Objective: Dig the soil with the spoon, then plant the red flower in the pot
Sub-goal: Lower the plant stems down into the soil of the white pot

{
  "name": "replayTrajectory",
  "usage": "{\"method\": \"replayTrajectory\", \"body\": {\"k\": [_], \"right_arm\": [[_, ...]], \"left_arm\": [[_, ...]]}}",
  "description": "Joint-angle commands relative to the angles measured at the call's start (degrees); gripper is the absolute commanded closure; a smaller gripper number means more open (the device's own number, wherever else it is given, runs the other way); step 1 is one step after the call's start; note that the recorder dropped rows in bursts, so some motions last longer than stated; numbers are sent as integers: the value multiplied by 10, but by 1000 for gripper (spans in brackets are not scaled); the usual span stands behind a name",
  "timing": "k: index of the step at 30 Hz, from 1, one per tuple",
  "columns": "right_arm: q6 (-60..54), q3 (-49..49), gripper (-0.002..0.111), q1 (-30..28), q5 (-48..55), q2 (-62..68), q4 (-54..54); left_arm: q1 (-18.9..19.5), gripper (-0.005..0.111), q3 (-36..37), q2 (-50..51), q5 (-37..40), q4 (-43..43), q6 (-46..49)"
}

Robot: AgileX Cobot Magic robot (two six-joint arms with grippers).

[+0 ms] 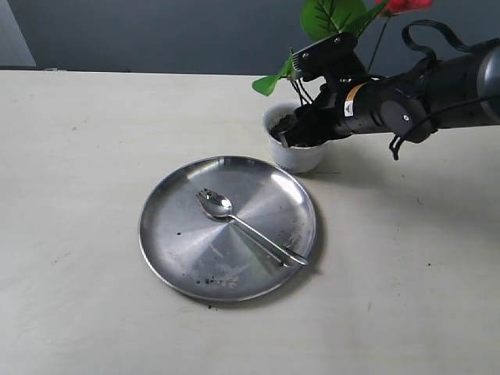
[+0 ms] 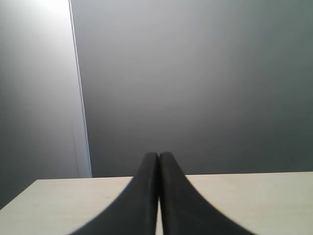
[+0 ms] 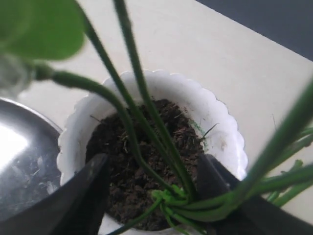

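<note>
You are looking at a pale table (image 1: 78, 234) carrying a round steel plate (image 1: 176, 242) near its middle, with a few dark crumbs lying on the metal. Your right arm (image 1: 437, 86) is reaching in from the right of the exterior view, and its right gripper (image 3: 151, 196) is hanging over the pot (image 1: 301, 160), which is standing just beyond the plate's far rim. The red flower (image 1: 332, 16) is rising from between the fingers, its green stalks bunching just above the soil (image 3: 122, 147) that is filling the pot. The jaws are standing wide on either side of the stalks; you cannot tell whether either pad is touching them. The spoon (image 1: 238, 223) is lying on the plate, bowl toward the far left, handle running to the near right rim. Your left gripper (image 2: 159, 196) is pointing over bare table at a grey wall (image 2: 195, 88), fingers pressed together with nothing between them.
</note>
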Motion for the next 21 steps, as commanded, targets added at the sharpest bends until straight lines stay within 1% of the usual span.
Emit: {"method": "replayTrajectory", "body": {"k": [1,21], "right_arm": [[0,-5,55,-4,38,2,-5],[0,-7,55,-4,39,-30,-16]], "left_arm": [[-3,106,-1,-1,-6,-4,-3],[-3,106,-1,-1,-6,-4,-3]]}}
